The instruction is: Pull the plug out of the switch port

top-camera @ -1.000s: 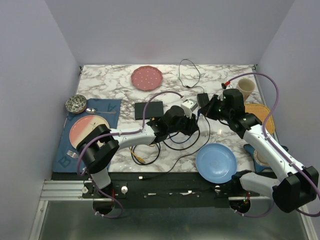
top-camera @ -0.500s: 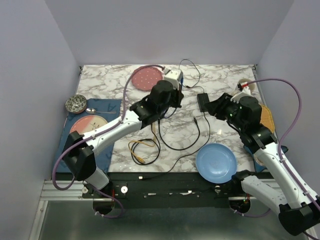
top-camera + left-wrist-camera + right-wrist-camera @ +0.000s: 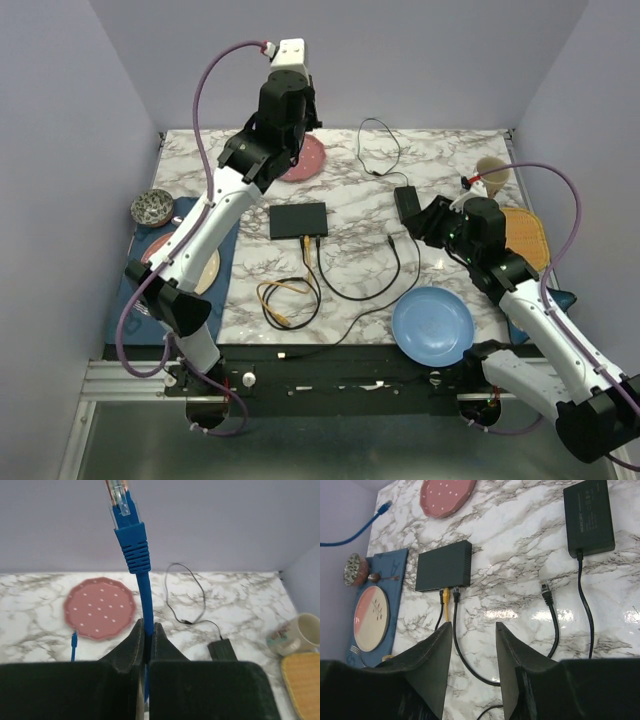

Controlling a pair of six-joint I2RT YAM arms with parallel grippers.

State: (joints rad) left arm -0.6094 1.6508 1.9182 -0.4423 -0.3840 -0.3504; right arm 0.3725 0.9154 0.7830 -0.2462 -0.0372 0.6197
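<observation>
The pulling looks done: the left gripper (image 3: 146, 630) is clamped on the blue cable (image 3: 145, 595) just under its plug (image 3: 129, 530), which stands free in the air, in no port. The switch (image 3: 444, 565) lies flat in the middle of the table (image 3: 440, 165), with only 3 leads in its near edge, a yellow cable (image 3: 445, 596) and two black cables (image 3: 456, 596). The right gripper (image 3: 473, 627) hovers with fingers apart, holding nothing; I judge that only putting the plug down is left.

Switch (image 3: 443, 565) with yellow cable (image 3: 445, 605) and two black cables (image 3: 456, 598) plugged in (blue plug (image 3: 384, 507) apart).
</observation>
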